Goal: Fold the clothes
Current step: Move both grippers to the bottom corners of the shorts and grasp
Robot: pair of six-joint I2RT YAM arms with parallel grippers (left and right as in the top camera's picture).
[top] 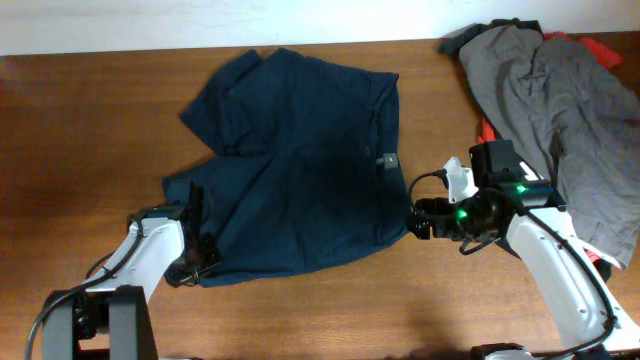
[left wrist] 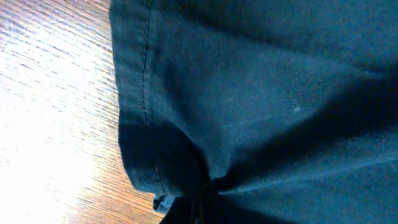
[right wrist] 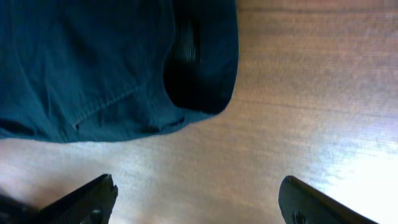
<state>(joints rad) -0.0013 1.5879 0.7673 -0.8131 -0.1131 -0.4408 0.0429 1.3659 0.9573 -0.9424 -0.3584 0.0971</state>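
The dark navy shorts [top: 300, 160] lie spread flat on the wooden table, waistband to the right, legs to the left. My left gripper [top: 197, 262] sits at the near-left leg's hem corner; in the left wrist view the fabric [left wrist: 249, 112] bunches into the jaws [left wrist: 202, 208], so it is shut on the shorts. My right gripper [top: 416, 220] is open and empty, just right of the waistband's near corner. The right wrist view shows that corner [right wrist: 124, 74] ahead of the spread fingers [right wrist: 198, 198], over bare wood.
A grey garment [top: 560, 120] lies heaped at the far right over red-and-black clothing [top: 598, 48]. The table's back edge meets a white wall [top: 200, 20].
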